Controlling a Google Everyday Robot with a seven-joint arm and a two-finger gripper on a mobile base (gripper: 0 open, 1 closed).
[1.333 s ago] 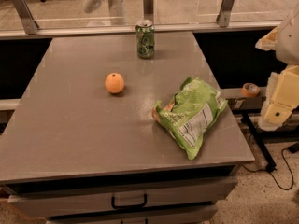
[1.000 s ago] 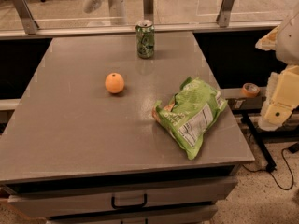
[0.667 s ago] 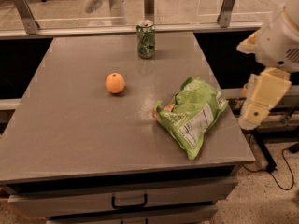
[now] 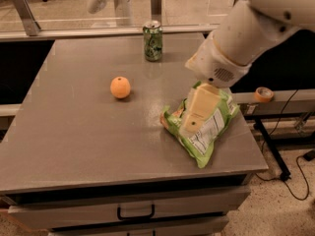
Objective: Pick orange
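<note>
A small round orange (image 4: 120, 87) with smooth, matte, evenly coloured skin, whole and unpeeled, rests on the grey bench (image 4: 74, 132). It lies at about 10 o'clock from the bench's middle. The gripper (image 4: 198, 109) hangs well apart from it, at about 3 o'clock from the fruit.

soda can (image 4: 152, 41), green chip bag (image 4: 204, 142), grey table (image 4: 74, 146), tape roll (image 4: 264, 94)

A small round orange fruit (image 4: 120, 87) lies left of centre. Right of it, the cream gripper (image 4: 199, 109) hangs over a green crinkly chip bag (image 4: 209, 142).
</note>
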